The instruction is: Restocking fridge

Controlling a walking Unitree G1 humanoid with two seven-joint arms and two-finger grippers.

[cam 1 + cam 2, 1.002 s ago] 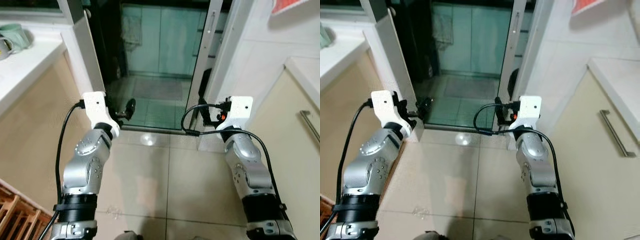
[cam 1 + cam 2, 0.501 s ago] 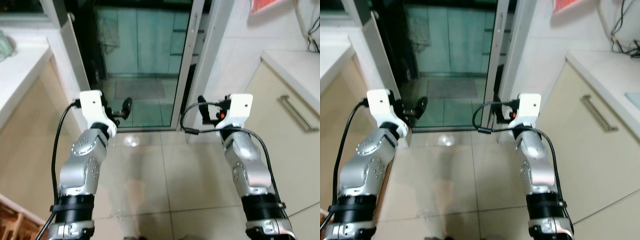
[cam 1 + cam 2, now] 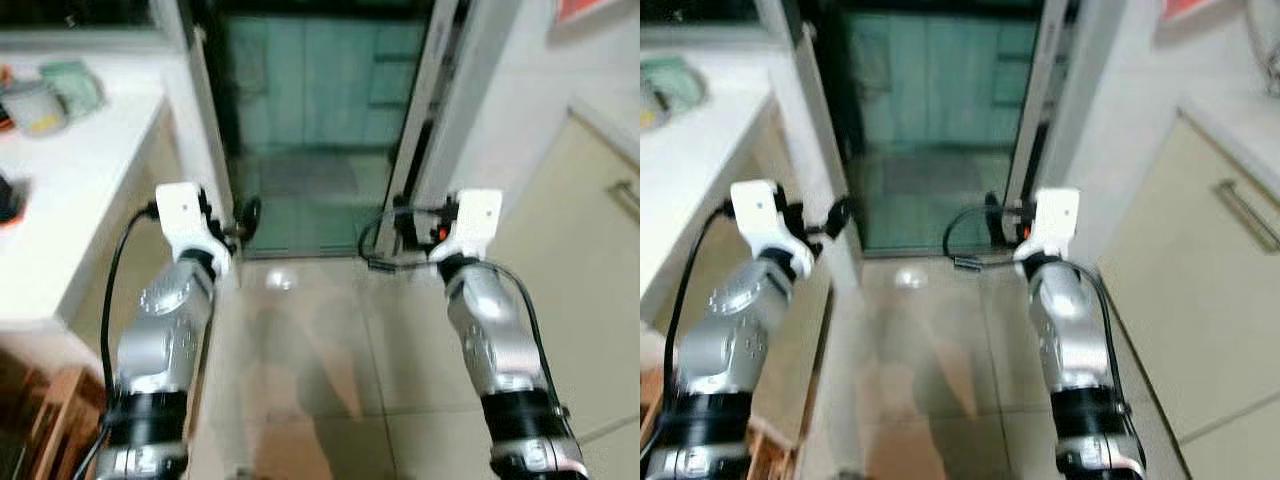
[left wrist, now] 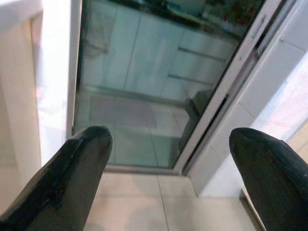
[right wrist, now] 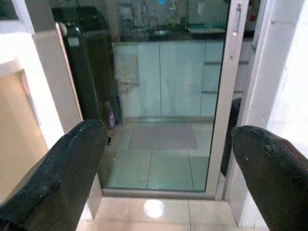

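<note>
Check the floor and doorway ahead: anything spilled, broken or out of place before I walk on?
Nothing stands out. The tiled floor shows a light reflection, no spill that I can see. The glass sliding door looks intact. Both the left gripper and right gripper are open and hold nothing.

A glass sliding door [image 3: 320, 110] stands ahead, a counter [image 3: 70, 210] to the left, cabinets [image 3: 1210, 290] to the right.

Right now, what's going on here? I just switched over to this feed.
Nothing is being handled. The robot stands on a tiled kitchen floor facing a glass sliding door, both arms raised in front of it. The left gripper and right gripper are open and hold nothing. A white counter with cups lies to its left, a beige cabinet to its right.
</note>
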